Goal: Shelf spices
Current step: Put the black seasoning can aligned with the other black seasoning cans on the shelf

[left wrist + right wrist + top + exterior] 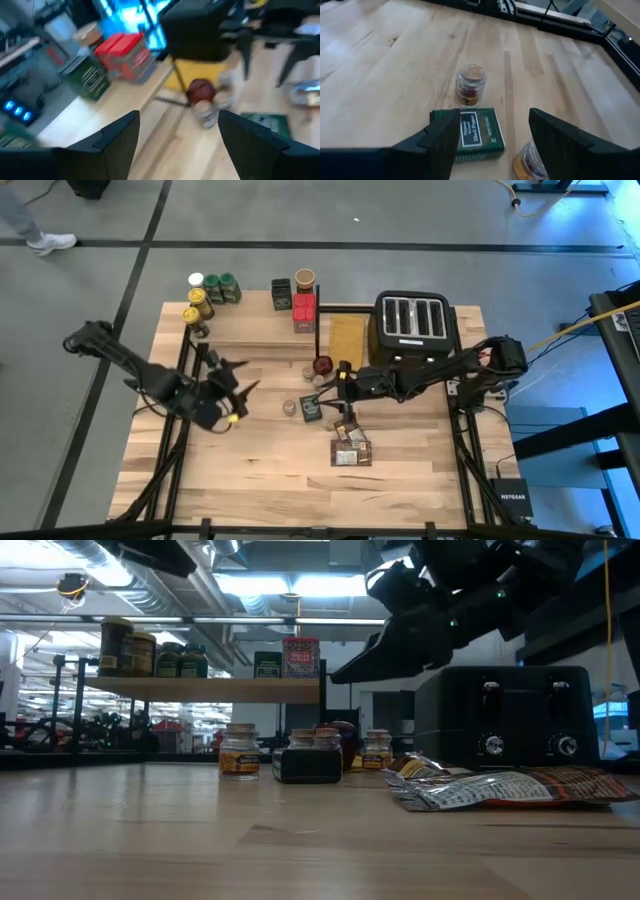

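High cam looks straight down; low cam sits level w/ pale wooden desk; wrist cams close in. All share flat dark-green tin.

Left arm reaches in from the left edge, elbow bent, its hand raised over the bench with fingers spread, holding nothing. Right arm stretches from the right toward centre, its hand also parted and empty.

A black toaster stands beside a tan-yellow board on the wooden table.
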{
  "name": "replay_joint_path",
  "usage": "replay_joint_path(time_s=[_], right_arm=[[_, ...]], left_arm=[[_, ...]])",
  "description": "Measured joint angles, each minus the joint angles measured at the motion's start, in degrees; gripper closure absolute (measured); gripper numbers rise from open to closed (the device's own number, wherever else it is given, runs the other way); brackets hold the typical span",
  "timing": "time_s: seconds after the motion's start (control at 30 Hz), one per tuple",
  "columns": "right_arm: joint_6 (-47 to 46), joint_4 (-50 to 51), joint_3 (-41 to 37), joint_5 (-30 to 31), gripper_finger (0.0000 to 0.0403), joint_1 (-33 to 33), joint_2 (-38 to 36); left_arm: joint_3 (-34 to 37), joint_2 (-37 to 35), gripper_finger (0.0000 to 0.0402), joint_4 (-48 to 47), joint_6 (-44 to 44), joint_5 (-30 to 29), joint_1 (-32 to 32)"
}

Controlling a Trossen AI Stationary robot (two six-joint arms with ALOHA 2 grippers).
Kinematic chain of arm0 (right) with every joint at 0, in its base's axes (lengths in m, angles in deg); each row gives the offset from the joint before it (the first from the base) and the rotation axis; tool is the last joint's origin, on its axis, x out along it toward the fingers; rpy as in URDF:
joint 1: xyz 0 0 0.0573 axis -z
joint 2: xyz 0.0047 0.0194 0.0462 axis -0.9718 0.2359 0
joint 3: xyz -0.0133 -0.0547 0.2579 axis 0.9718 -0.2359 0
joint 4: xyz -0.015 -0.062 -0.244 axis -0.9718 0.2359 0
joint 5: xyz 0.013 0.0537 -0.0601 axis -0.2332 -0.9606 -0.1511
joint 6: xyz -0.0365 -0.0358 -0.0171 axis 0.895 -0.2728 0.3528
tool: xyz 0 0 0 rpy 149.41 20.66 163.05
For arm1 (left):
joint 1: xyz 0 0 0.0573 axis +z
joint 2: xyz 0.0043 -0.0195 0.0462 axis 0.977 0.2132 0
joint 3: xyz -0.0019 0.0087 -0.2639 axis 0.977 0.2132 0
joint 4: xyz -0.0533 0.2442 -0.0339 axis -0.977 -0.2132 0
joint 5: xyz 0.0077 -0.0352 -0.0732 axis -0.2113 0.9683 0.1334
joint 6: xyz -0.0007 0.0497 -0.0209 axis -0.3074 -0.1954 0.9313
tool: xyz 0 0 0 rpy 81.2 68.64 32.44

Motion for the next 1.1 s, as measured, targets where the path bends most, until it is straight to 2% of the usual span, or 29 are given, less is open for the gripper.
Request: replay_joint_path(time_s=[0.13, 0.27, 0.47, 0.6, 0.83, 1.1], right_arm=[[-3.19, 1.52, 0.01, -0.48, 0.0162, 0.00, -2.98], [-4.06, 3.08, 0.57, 0.62, 0.0162, -1.91, -4.77], [-0.95, 19.64, 9.54, 9.35, 0.0162, -7.65, -3.57], [-1.44, 27.45, 15.32, 10.93, 0.0162, -9.44, -2.39], [-2.81, 27.82, 17.55, 7.63, 0.0162, -9.31, -1.08], [-2.32, 26.27, 17.49, 7.87, 0.0162, -8.88, 4.51]], left_arm=[[4.99, 1.56, 0.0137, 8.84, 0.16, -4.08, -4.75], [9.67, 3.32, 0.0137, 13.86, 2.01, -6.68, -6.19], [10.74, 3.62, 0.0137, 14.04, 2.76, -9.30, -6.09], [10.76, 3.62, 0.0137, 13.90, 1.16, -9.32, -6.13], [10.76, 3.62, 0.0137, 13.74, 2.58, -8.39, -6.13], [10.76, 3.62, 0.0137, 13.81, 2.14, -8.32, -6.00]])
